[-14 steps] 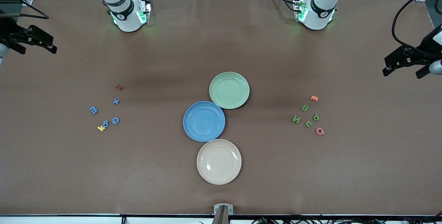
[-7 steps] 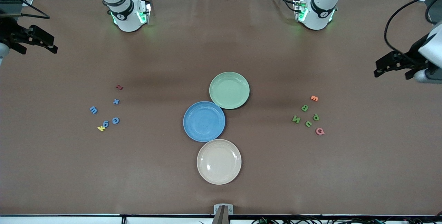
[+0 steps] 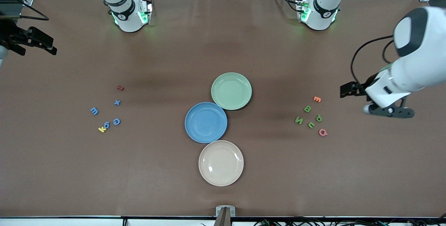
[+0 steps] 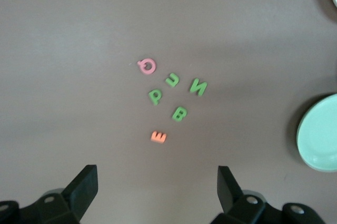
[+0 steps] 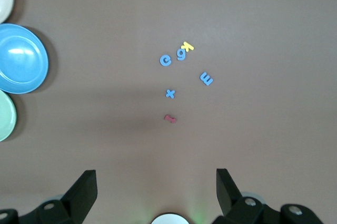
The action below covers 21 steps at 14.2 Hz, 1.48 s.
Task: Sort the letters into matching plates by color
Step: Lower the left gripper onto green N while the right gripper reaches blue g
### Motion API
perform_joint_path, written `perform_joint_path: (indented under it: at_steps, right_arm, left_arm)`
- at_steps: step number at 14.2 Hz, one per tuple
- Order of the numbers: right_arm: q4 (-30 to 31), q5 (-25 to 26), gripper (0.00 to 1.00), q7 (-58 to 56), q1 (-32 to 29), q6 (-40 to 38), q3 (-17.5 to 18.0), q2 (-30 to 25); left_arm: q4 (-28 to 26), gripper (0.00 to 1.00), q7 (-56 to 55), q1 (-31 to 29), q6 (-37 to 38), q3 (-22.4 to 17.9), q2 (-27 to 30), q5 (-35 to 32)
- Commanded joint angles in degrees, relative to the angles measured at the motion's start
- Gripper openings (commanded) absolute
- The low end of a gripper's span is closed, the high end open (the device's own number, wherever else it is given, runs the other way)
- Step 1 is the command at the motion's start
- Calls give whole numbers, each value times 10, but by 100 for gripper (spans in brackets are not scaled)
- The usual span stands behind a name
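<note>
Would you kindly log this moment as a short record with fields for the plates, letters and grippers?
green plate: empty, touching the blue plate
blue plate: empty
green letters: four, on the table toward the left arm's end
blue letters: four, toward the right arm's end
left gripper: open, above the table beside the green letters
right gripper: open, waiting at the table's edge

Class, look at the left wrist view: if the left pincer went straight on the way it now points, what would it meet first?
Most likely the orange letter E, which lies nearest the open left pincer, between its two fingers. The green B comes next. Height over the table is unclear, so this is a judgement.
</note>
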State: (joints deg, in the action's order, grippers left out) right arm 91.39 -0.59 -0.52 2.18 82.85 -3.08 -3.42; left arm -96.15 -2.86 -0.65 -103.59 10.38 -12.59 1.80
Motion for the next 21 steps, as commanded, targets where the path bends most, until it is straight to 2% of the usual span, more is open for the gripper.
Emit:
perform_joint_path:
  at_steps: [1,4,7,11,16,19,21]
  right_arm:
    - [-9,3,100,-2,-11,27,0,71]
    - [-10,-2,100,-8,-45,105,0,159]
    - [3,-5,100,-9,-46,159,0,198]
    - [80,-5,100,-7,-39,276,2,202]
    - [153,-5,99,-2,-32,367,2,213]
    - [194,-5,69,-2,-31,419,2,215]
    - [216,-5,66,0,-32,458,2,222]
  left_arm:
    - [-25,100,-29,20,-48,0,-26,-5]
    - [-28,100,-32,41,-87,0,-67,-11]
    - [-54,100,-36,52,-139,0,-89,-22]
    - [-108,99,-36,69,-238,0,-110,-52]
    - [-130,99,-32,73,-289,3,-153,-104]
    - [-137,97,-27,73,-324,3,-173,-116]
    - [-142,92,-28,77,-337,5,-180,-116]
